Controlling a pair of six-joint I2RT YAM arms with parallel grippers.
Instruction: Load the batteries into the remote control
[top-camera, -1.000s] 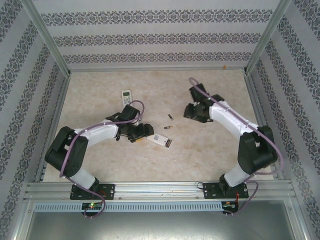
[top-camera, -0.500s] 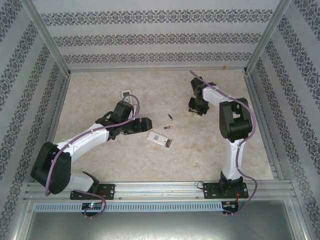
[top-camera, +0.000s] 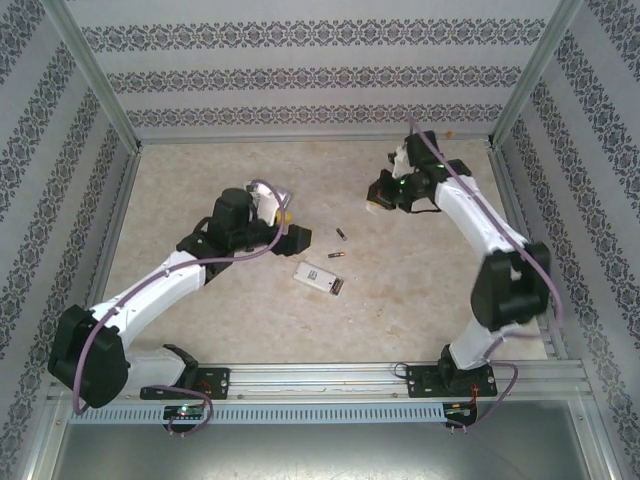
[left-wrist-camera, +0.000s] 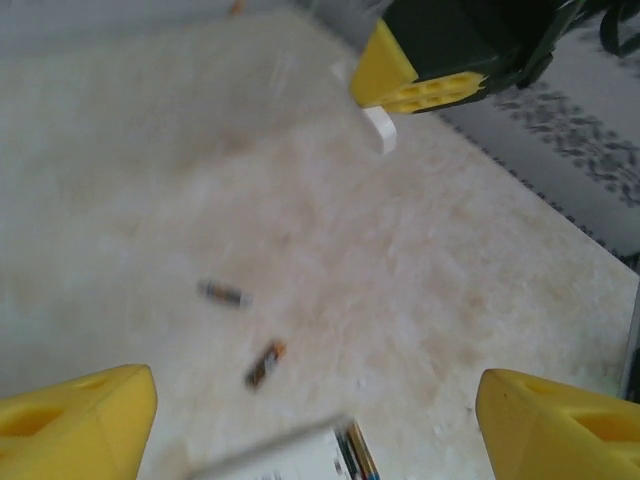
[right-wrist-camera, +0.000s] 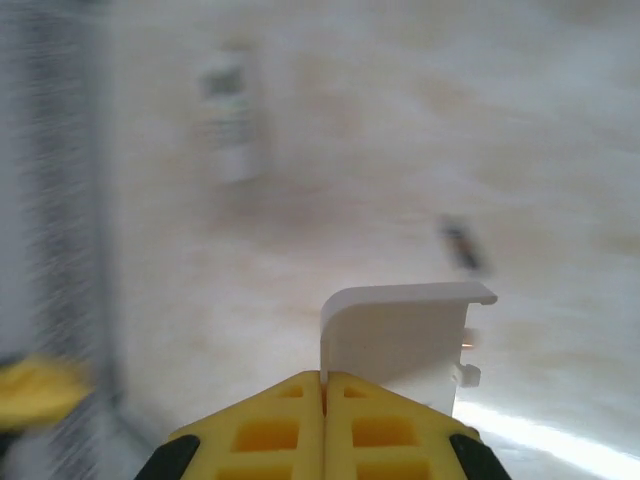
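Beige marbled tabletop (top-camera: 200, 310), walled in by patterned paper and an aluminium frame, carries the same loose parts as a second ago: the white remote (top-camera: 320, 278) and two batteries have not shifted, while both arms have. The left arm has unfolded from its crouch beside the remote, so the left gripper (top-camera: 290, 226) now sits farther back, well apart from it. Its wrist view shows the yellow fingers (left-wrist-camera: 80, 425) spread wide with nothing between them. The right arm has swung toward the back of the table and the right gripper (top-camera: 378, 203) has gone with it. Its fingers (right-wrist-camera: 300, 410) are pressed together, pinching a white cover (right-wrist-camera: 395, 335), a curved plastic piece that the left wrist view also catches under the gripper (left-wrist-camera: 380, 128). Marks on the remote are too small and blurred to read. The remote lies near the table's middle, its long axis slanting from far-left to near-right, the darker open end at the near-right. The farther battery (top-camera: 342, 235) lies slantwise just beyond it. The nearer battery (top-camera: 335, 257) lies roughly crosswise between that one and the remote, and from the left wrist its copper end (left-wrist-camera: 277, 349) points up and right.
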